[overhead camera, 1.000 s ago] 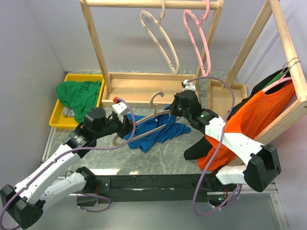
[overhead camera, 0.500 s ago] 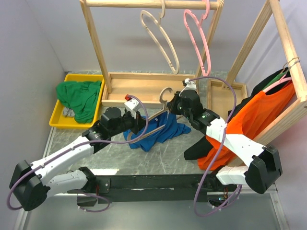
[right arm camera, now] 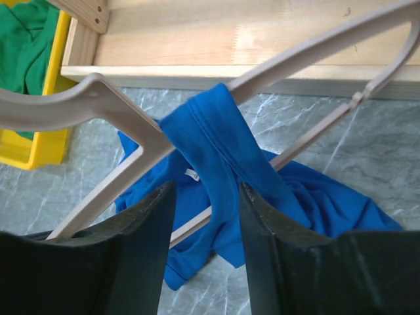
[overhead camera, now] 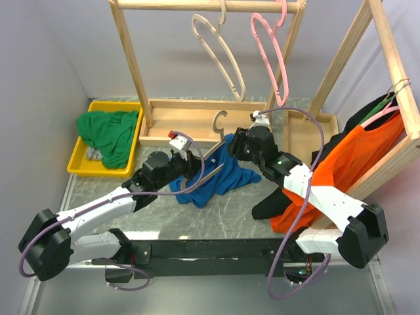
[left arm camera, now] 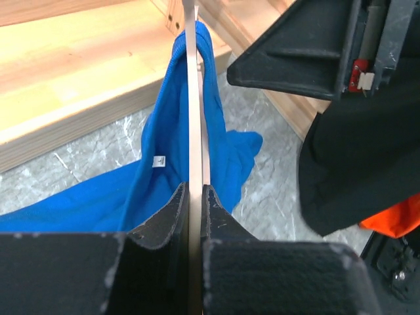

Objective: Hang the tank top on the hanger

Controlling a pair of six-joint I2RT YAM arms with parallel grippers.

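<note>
Stuff you just can't make out here

Overhead view: the right pincer [overhead camera: 236,147] has its fingertips tucked behind its own wrist and the tank top [overhead camera: 220,177], and that blue cloth covers the middle of the hanger [overhead camera: 215,125]. In the left wrist view the hanger is edge-on and runs off the top edge, and the little white label [left arm camera: 157,161] is too small to read. The right wrist view crops the hanger at both sides.

Reaching further toward frame centre with the left claw [overhead camera: 191,164], clamped on the hanger [overhead camera: 218,123]. Tipping that hanger up from its low slant, hook rising upright at centre. Releasing a strap of the tank top [overhead camera: 220,176] from the right claw [overhead camera: 234,146], over the hanger's shoulder.
</note>
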